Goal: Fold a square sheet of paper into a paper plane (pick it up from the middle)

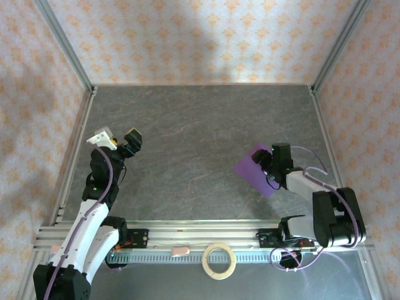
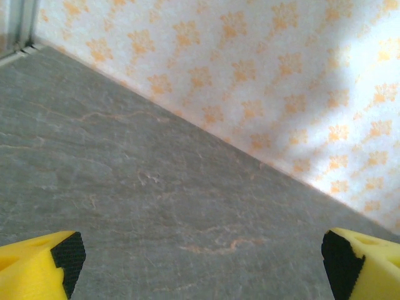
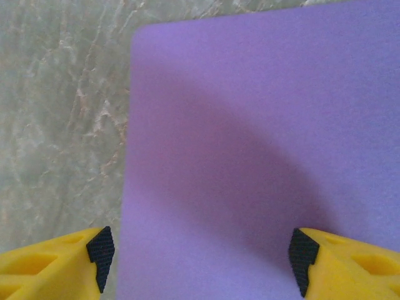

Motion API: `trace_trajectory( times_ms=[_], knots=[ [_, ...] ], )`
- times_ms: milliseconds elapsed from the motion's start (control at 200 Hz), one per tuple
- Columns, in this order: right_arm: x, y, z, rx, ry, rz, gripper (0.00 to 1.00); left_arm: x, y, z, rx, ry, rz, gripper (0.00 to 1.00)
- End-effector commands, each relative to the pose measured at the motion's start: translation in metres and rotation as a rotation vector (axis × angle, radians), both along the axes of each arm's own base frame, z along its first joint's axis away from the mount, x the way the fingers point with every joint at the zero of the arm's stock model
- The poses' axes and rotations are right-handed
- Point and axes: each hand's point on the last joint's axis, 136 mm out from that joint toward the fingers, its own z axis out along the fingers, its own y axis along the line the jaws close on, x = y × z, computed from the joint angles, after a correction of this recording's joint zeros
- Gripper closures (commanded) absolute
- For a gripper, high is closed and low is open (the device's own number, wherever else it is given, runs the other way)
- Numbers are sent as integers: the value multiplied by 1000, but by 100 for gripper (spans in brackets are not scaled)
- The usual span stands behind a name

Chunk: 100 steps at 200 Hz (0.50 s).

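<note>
The square sheet of paper (image 1: 252, 170) is plain purple and lies flat on the grey table at the right. My right gripper (image 1: 264, 160) hovers right over it, partly covering it. In the right wrist view the sheet (image 3: 262, 144) spreads under the right gripper (image 3: 201, 256), whose yellow fingers (image 3: 325, 262) stand wide apart with the paper's left edge just inside the left pad; nothing is pinched. My left gripper (image 1: 122, 142) is at the far left, away from the paper. The left wrist view has that gripper (image 2: 201, 262) open over bare table.
A tan tape ring (image 1: 219, 260) lies at the near edge between the arm bases. Patterned walls (image 1: 200, 37) and metal frame rails (image 1: 75, 137) enclose the table. Bare grey surface (image 1: 187, 137) spans the middle and back.
</note>
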Motion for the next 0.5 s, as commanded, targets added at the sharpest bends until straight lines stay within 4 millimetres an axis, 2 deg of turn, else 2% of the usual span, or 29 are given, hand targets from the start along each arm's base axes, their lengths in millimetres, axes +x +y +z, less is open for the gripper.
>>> trace_trajectory(
  times_ms=[0, 130, 290, 495],
  knots=[
    [-2, 5, -22, -21, 57, 2, 22, 4, -15, -14, -3, 95, -91, 1],
    [9, 25, -37, -35, 106, 69, 23, 12, -23, -32, -13, 178, -135, 1],
    [31, 60, -34, -83, 94, 167, 22, 21, -31, -43, -29, 216, -177, 1],
    [57, 118, -40, -126, 104, 365, 22, 24, -35, -57, -24, 280, -201, 1]
  ],
)
